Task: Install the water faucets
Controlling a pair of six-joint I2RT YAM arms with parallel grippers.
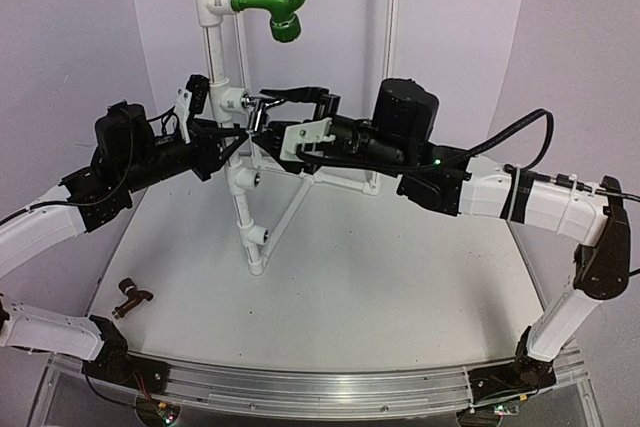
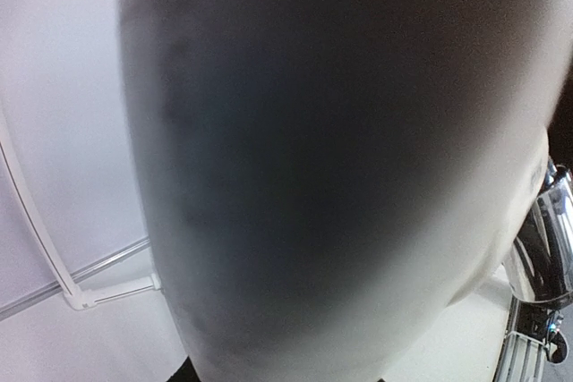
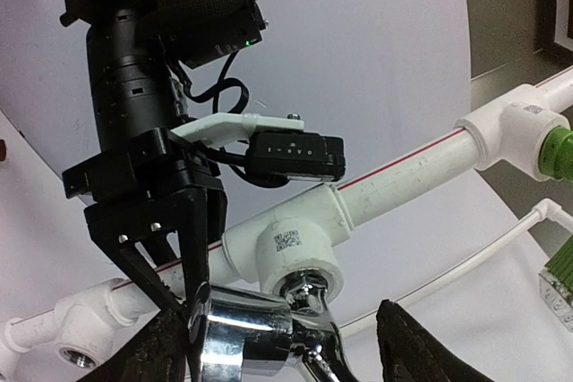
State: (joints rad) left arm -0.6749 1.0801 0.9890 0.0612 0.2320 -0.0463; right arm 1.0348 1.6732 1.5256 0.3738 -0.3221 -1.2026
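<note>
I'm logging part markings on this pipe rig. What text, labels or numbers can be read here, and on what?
No text reads clearly.
White tee fitting: square code label, print beside it too small.
Black camera module: white marks, too small.
Upper tee beside green elbow: grey print, blurred.

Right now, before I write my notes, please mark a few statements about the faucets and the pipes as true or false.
1. The green elbow is at the top of the pipe stand. True.
2. The brown faucet is mounted on the pipe stand. False: it lies on the table.
3. The chrome faucet is at a white pipe fitting. True.
4. The right gripper is shut. False: its fingers stand wide apart, with the chrome faucet between them.
</note>
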